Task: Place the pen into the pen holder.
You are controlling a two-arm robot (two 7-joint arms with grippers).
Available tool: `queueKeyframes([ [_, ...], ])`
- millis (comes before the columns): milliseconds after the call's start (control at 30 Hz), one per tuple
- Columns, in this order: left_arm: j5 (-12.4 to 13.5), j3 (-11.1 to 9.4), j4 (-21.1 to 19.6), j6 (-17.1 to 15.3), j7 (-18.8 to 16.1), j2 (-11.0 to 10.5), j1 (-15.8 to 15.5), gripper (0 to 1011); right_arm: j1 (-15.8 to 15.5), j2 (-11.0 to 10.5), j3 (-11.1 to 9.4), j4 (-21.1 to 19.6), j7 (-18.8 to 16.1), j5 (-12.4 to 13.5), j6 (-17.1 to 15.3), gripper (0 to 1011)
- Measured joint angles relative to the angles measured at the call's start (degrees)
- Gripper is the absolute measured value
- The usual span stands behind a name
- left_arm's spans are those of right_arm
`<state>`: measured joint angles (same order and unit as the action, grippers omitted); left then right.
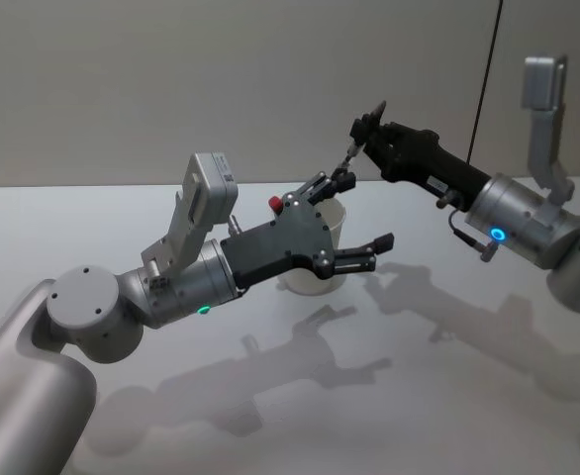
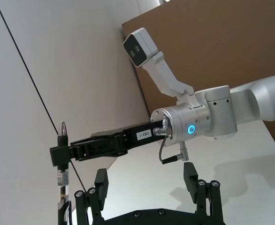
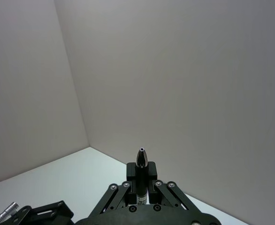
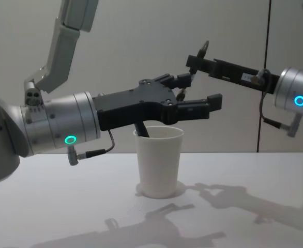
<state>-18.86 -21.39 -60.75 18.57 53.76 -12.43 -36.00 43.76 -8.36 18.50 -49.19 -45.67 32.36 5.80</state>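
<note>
White table: right gripper (image 4: 197, 61) clamps pen (image 4: 203, 50) above pen holder (image 4: 158, 161); left gripper (image 4: 199, 93) spread.

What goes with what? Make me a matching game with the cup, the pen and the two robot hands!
Things:
1. pen holder
2. pen
3. left gripper
4. right gripper

States:
A. open, just above the cup
B. standing on the table
C. shut, raised in the air
D. pinched between black fingers

Pairs: 1-B, 2-D, 3-A, 4-C
</note>
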Motion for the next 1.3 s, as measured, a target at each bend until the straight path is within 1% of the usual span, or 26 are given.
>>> queueKeyframes([
  [400,0.0,0.0,0.0,0.0,0.0,0.0,0.0,1000,1.9,1.2,1.2,3.1,0.8,-1.7,0.6,111],
  [667,0.0,0.0,0.0,0.0,0.0,0.0,0.0,1001,2.5,1.7,1.9,4.2,1.4,-2.8,0.5,111],
  [1300,0.0,0.0,0.0,0.0,0.0,0.0,0.0,1001,2.8,1.9,2.6,5.1,1.4,-4.0,0.1,111],
])
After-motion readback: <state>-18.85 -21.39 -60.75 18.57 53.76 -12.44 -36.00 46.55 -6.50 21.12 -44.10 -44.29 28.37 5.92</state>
